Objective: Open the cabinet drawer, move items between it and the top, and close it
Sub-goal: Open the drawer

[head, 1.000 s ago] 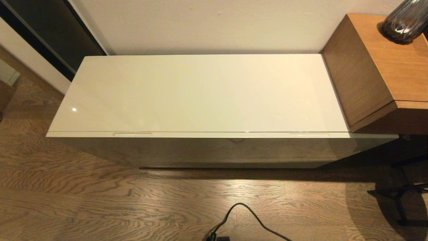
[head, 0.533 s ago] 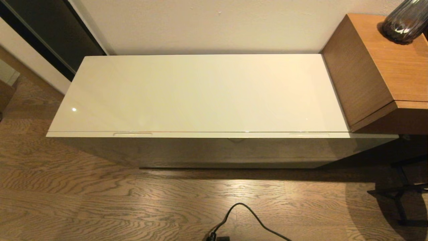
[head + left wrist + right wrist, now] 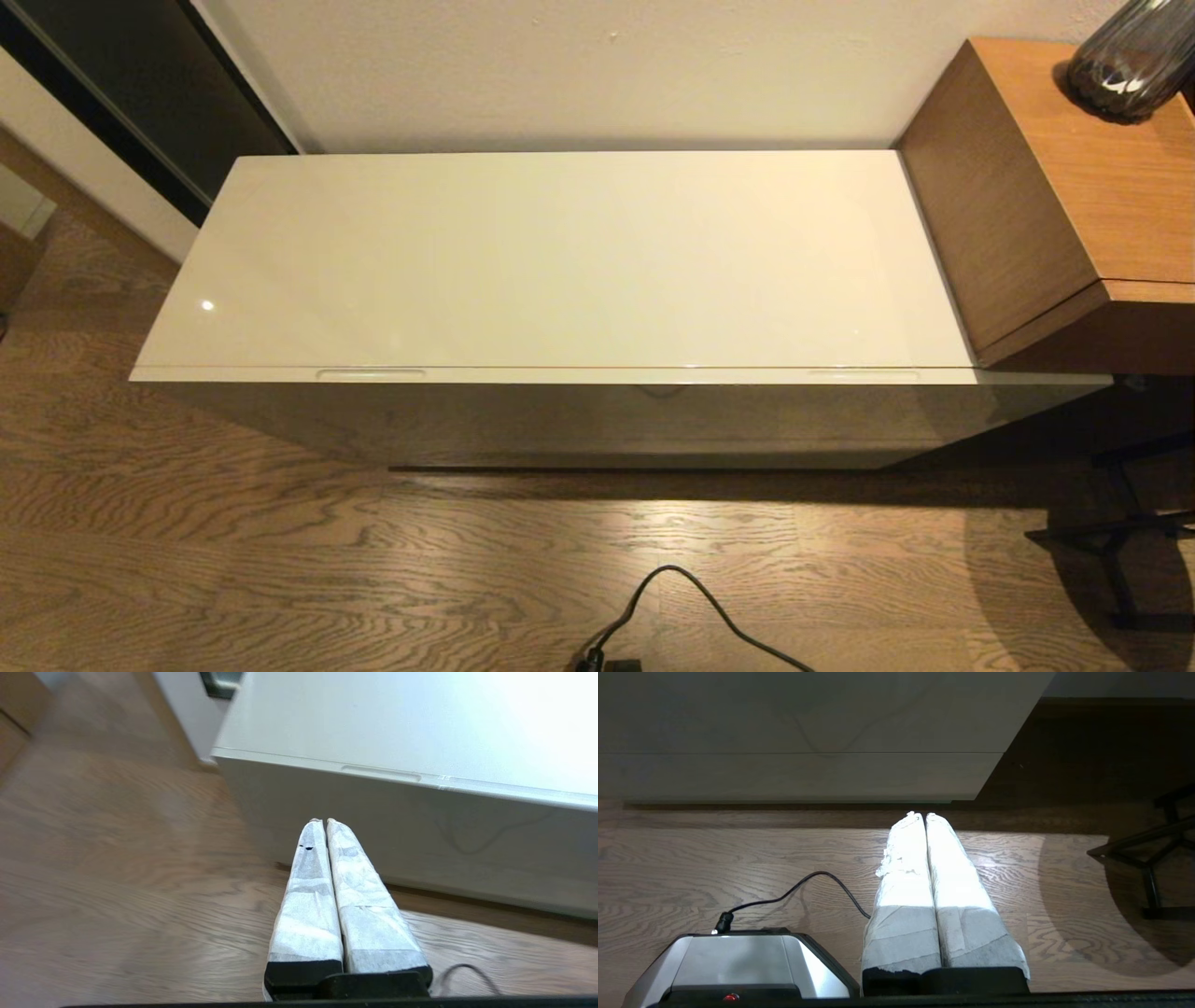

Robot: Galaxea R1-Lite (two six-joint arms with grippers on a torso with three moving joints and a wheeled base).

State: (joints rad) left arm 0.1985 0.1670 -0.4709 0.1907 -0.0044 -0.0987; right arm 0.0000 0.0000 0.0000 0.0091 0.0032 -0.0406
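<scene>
Two slim recessed handle slots [image 3: 370, 374] along upper edge of cabinet drawer [image 3: 597, 411]; drawer fully shut, front glossy cream-beige, running whole length of low cabinet. Top [image 3: 560, 261] glossy cream-white, long rectangle, against wall, beside taller brown wooden unit [image 3: 1055, 187] bearing dark vase [image 3: 1134, 56]. My left gripper [image 3: 325, 821] fingers pressed together, holding nothing, raised before drawer front below near slot. My right gripper [image 3: 920, 814] likewise together, low over wood floor [image 3: 280, 560].

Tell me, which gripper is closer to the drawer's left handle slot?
Left. The left gripper, shut, hangs in front of the drawer, just below the left slot. The right gripper, also shut, hangs low over the floor near the cabinet's base.
</scene>
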